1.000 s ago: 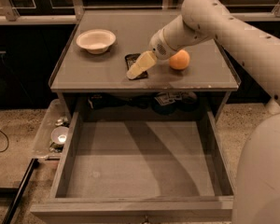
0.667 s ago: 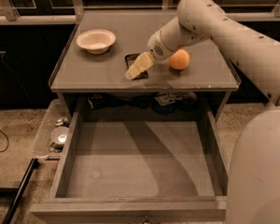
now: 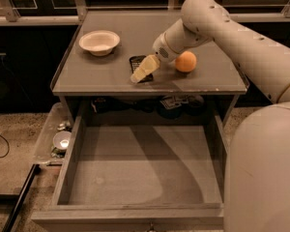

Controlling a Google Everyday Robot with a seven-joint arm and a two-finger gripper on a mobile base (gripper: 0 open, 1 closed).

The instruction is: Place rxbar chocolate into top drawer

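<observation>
1. Change over the last second: very little at the working end. The gripper [image 3: 144,69] sits at almost the same spot over the rxbar chocolate [image 3: 135,61] as it did a second ago. The elbow of the arm [image 3: 203,8] has drifted slightly to the left.
2. Reading: the approach looks finished and the arm is settling for the pick. No lift yet, and the bar has not moved from its place.
3. Rxbar chocolate: flat on the bench [image 3: 87,76], front centre, just left of the orange ball [image 3: 185,62] and right of the white bowl [image 3: 99,41]. The gripper covers part of it, with black wrapper showing above and below.
4. Gripper state: cannot tell whether wide or narrow, as it reads as one pale wedge. Whether it touches the bar is also unclear.
5. Arm pose: it comes in from the right, the forearm slopes down and to the left, and the wrist is pitched so the gripper points at the bench's front edge.
6. Top drawer [image 3: 140,163]: pulled fully out below the bench, with a bare grey floor, ready to receive.
7. Task status: early. Grasp, carry forward over the edge and release all remain.
</observation>
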